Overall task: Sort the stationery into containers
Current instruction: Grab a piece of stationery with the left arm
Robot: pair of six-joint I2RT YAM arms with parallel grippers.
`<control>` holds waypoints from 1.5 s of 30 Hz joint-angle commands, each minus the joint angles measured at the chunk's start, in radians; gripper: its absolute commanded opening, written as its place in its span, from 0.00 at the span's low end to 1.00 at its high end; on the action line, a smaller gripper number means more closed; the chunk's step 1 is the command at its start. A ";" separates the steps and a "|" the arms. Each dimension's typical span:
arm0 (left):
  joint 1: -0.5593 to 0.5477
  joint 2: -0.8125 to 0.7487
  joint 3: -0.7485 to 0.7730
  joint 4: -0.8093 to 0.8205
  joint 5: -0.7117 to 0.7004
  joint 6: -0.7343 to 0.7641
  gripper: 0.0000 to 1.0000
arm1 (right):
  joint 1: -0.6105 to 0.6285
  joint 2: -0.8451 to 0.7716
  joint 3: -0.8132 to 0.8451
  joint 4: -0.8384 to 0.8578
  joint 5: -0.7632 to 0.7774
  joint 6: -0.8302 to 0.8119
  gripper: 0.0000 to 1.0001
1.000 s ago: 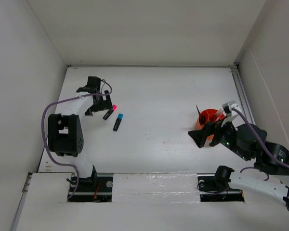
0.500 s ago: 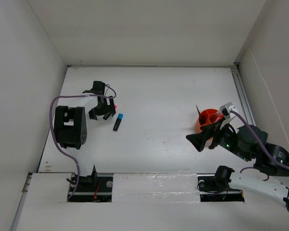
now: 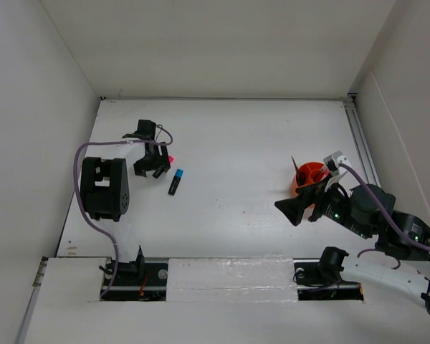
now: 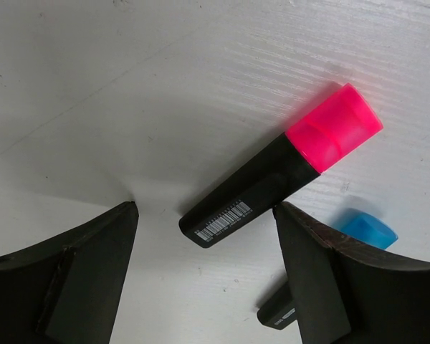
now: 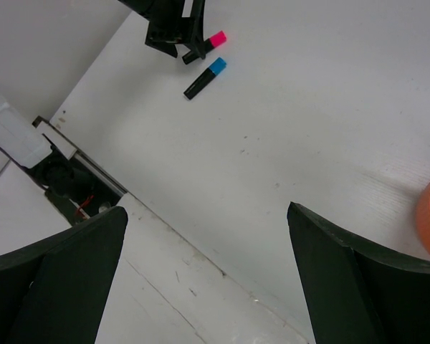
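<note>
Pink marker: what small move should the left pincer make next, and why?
Probably close the left pincer on the pink marker: its black end lies flat between the open fingers, and the blue marker lies apart.

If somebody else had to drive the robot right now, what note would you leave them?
Left hand: open, down at the table, one finger on each side of the pink marker, not gripping it yet.
Right hand: open and empty, above the table beside the orange cup.
Blue marker: lying on the table right next to the pink one.
Done: a thin dark item stands in the cup; I cannot tell what else is inside.
Left: grip the pink marker, carry it to the cup, then do the blue one.
</note>
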 commanded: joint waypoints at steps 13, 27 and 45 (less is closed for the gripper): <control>0.000 0.080 0.040 0.004 0.054 0.003 0.61 | 0.008 0.000 0.066 0.053 -0.014 -0.017 1.00; 0.000 0.143 0.059 -0.023 0.080 0.003 0.08 | 0.008 -0.019 0.064 0.053 -0.014 -0.017 1.00; 0.000 0.194 0.089 -0.057 0.080 -0.008 0.10 | 0.008 -0.019 0.046 0.062 -0.025 -0.017 1.00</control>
